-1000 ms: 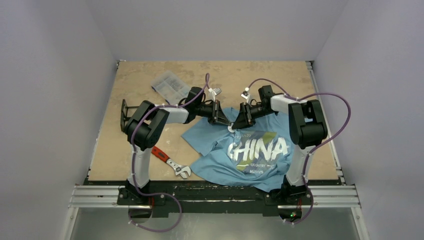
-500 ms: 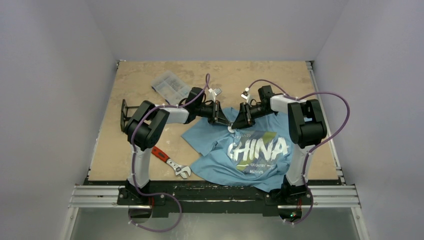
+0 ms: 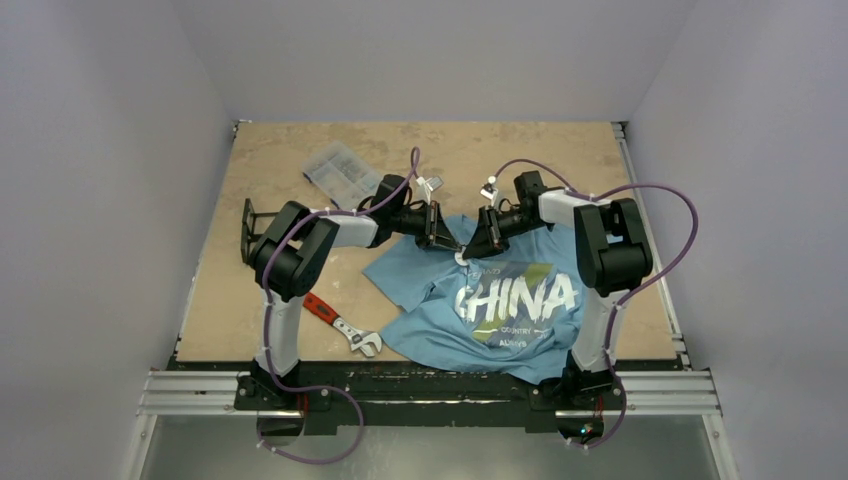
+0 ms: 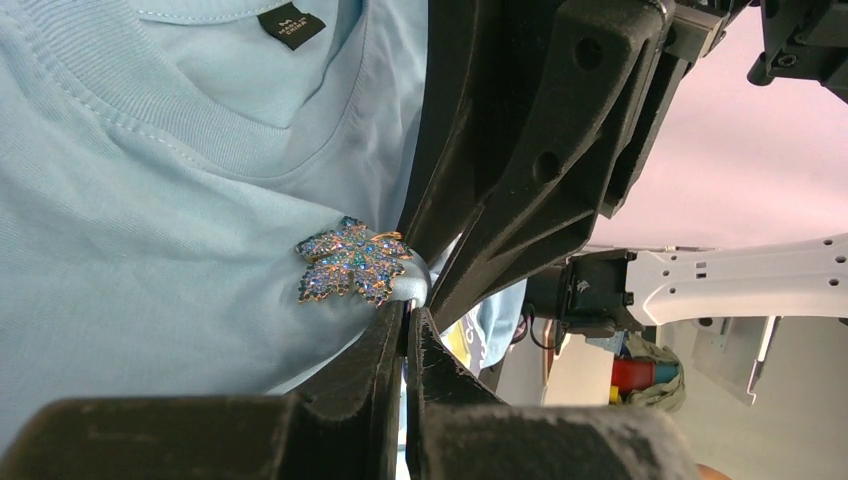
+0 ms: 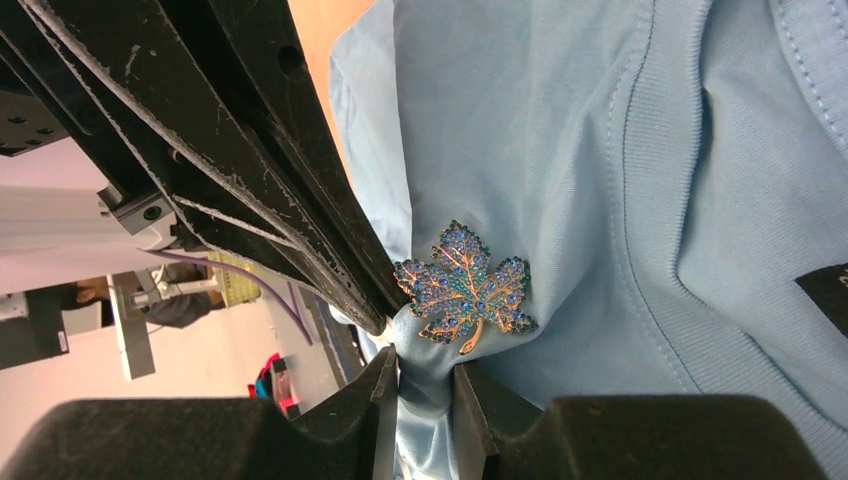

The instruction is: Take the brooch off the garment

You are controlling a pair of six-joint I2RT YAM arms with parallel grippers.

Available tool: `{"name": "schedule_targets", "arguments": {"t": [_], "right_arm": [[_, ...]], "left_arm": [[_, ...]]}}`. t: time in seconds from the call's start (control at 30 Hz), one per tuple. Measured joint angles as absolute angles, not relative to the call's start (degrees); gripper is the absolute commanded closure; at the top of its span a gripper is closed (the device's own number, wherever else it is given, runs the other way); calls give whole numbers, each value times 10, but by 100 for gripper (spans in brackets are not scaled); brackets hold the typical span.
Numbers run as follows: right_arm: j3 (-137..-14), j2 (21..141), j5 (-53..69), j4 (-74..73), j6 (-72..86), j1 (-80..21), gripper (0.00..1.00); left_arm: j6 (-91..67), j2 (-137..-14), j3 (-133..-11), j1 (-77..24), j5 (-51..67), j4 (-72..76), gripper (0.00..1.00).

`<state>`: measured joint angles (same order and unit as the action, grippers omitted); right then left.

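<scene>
The light blue garment (image 3: 520,305) with white "CHINA" lettering lies on the table, its collar toward the back. The brooch (image 4: 352,262), a blue jewelled maple leaf with gold edging, is pinned below the collar; it also shows in the right wrist view (image 5: 465,285). My right gripper (image 5: 425,385) is closing on a bunch of the cloth right under the brooch. My left gripper (image 4: 408,318) faces it, its jaws pressed together on the fold of cloth at the brooch's edge. In the top view the two grippers (image 3: 447,243) (image 3: 472,248) meet tip to tip over the collar.
A red-handled adjustable wrench (image 3: 340,322) lies left of the garment near the front edge. A clear plastic box (image 3: 340,170) sits at the back left. A black bracket (image 3: 249,222) stands at the left edge. Walls close in the table on three sides.
Almost nothing; both grippers stay at the brooch, and the right one has closed a little.
</scene>
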<state>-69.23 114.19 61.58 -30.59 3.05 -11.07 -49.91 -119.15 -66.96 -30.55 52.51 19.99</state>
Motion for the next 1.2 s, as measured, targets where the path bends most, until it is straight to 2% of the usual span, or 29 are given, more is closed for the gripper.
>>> {"name": "schedule_targets", "arguments": {"t": [0.2,0.47,0.9,1.1,1.2], "right_arm": [[-694,1144,606,-312,25,-116,79],[-704,1144,606,-335,-17,-118,59],[-724,1144,607,-399,-91,-102,48],[-724,1143,597,-407,-105,-101,49],[-714,1137,592,-399,-105,-101,54]], "left_arm": [[-499,-1192,-670,-305,521,193,100],[-500,-1192,-670,-306,522,190,100],[-469,-1191,-682,-305,507,104,100],[-489,-1191,-696,-305,505,79,100],[-515,-1191,-695,-305,511,97,100]]}}
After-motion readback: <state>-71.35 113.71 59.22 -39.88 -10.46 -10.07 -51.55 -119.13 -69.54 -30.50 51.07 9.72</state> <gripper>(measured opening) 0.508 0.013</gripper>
